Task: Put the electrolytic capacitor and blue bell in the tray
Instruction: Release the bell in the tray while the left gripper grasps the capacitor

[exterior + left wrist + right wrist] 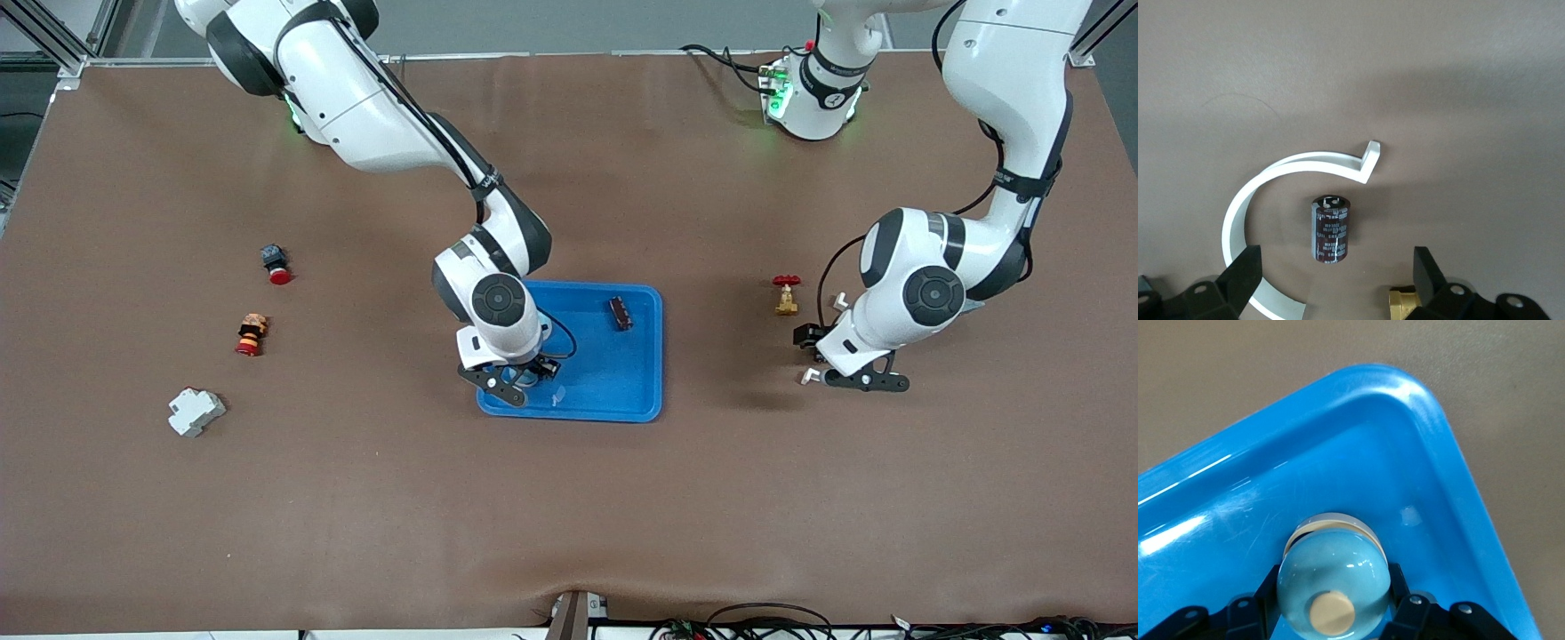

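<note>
Blue plastic fills the right wrist view: the tray [1458, 487] lies mid-table, and the right gripper [520, 378] is over its corner nearest the front camera, at the right arm's end, fingers clamped on the pale blue bell [1333, 577]. A dark part [621, 313] rests in the tray, farther from the camera. Toward the left arm's end, the left gripper [1335, 280] hangs with jaws wide apart over the electrolytic capacitor [1330, 229], which lies on the brown table [569, 498] inside a white curved clip [1305, 163], near a red-handled brass valve [786, 295].
</note>
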